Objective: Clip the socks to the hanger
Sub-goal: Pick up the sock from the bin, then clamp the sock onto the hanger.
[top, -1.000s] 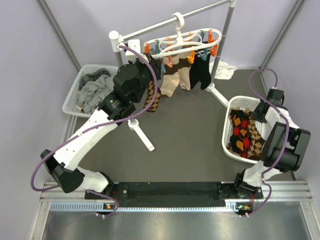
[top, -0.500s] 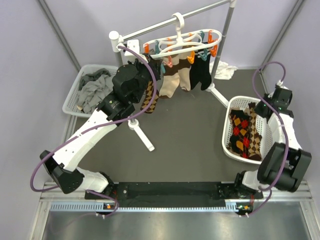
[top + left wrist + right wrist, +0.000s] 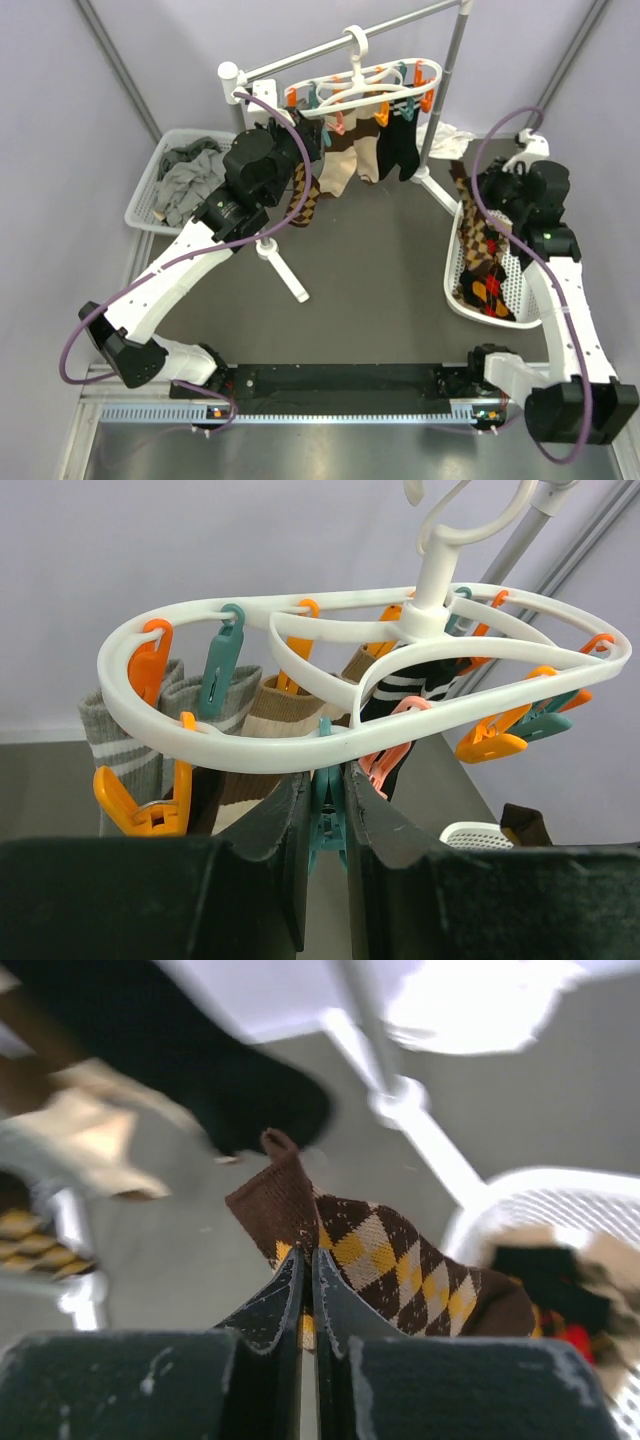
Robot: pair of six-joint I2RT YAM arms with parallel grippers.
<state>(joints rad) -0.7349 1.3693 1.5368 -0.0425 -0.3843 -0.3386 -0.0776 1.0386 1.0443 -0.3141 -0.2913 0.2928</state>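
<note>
A white plastic oval drying hanger [image 3: 260,755] with orange and teal clips hangs from a white-and-silver rail stand [image 3: 330,45] along the far edge of the dark surface, and several socks are already pegged to it. The left jaws are almost shut, pinching a teal clip [image 3: 327,815] on the hanger's near rim. The right jaws are fully shut on the cuff of a brown argyle sock with yellow diamonds [image 3: 400,1270], which is held up above a white mesh basket [image 3: 447,270] at the right edge of the surface. More argyle socks lie in that basket.

To do this step well, the right arm should probably bring the cuff straight up into the teal clip's mouth. The left jaws should let go only once the fabric sits deep inside.

No brand, label or writing can be read.
</note>
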